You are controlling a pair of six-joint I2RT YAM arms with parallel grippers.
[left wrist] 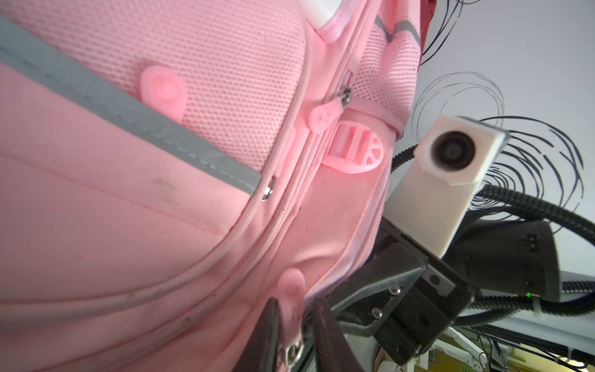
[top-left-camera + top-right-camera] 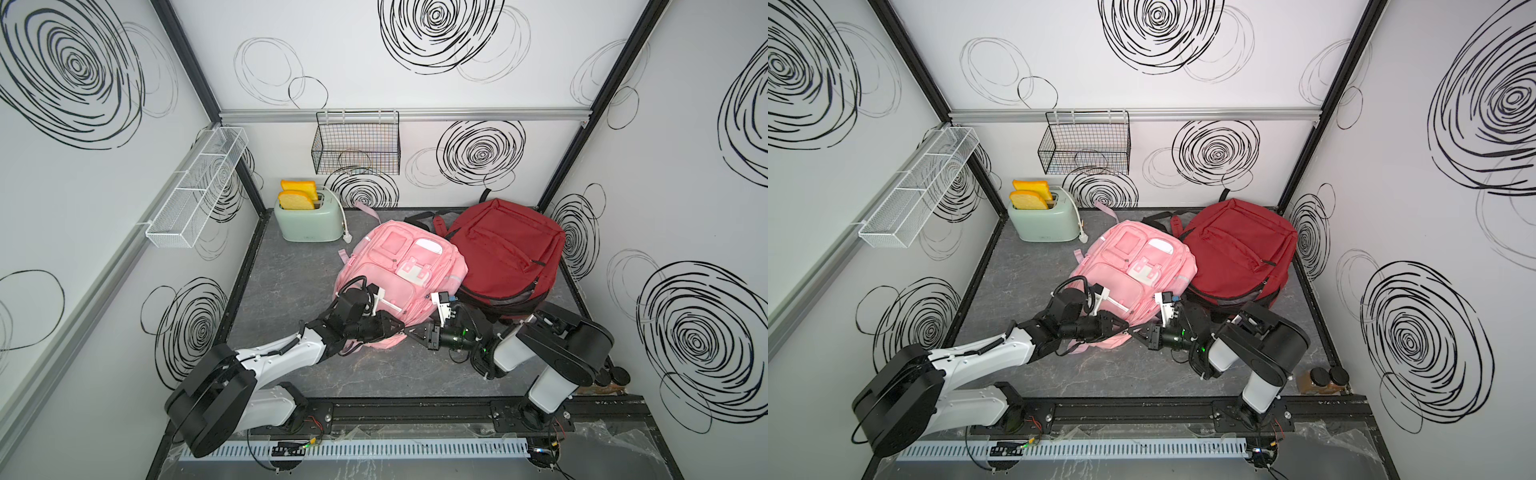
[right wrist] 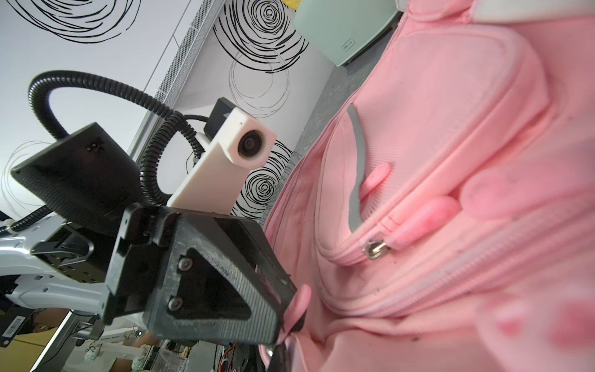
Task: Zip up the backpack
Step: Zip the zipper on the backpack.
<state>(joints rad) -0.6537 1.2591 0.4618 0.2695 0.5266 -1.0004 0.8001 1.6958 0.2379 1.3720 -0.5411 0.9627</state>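
A pink backpack (image 2: 399,266) (image 2: 1133,266) lies flat mid-table, its near edge toward both arms. My left gripper (image 2: 397,326) (image 1: 295,301) reaches that near corner; its two dark fingers are part open around a pink zipper pull (image 1: 291,290) (image 3: 301,299), whose metal slider (image 1: 293,352) shows below. My right gripper (image 2: 409,330) (image 3: 280,352) meets it from the right, shut, its tips pinching the backpack's fabric edge beside the zip. Other pulls (image 1: 325,114) (image 3: 418,225) sit on pocket zips further up.
A red backpack (image 2: 507,253) lies against the pink one's right side, by the right wall. A mint toaster (image 2: 309,220) with toast stands back left. A black wire basket (image 2: 355,143) and a white mesh shelf (image 2: 195,187) hang on the walls. Jars (image 2: 1325,380) stand near right.
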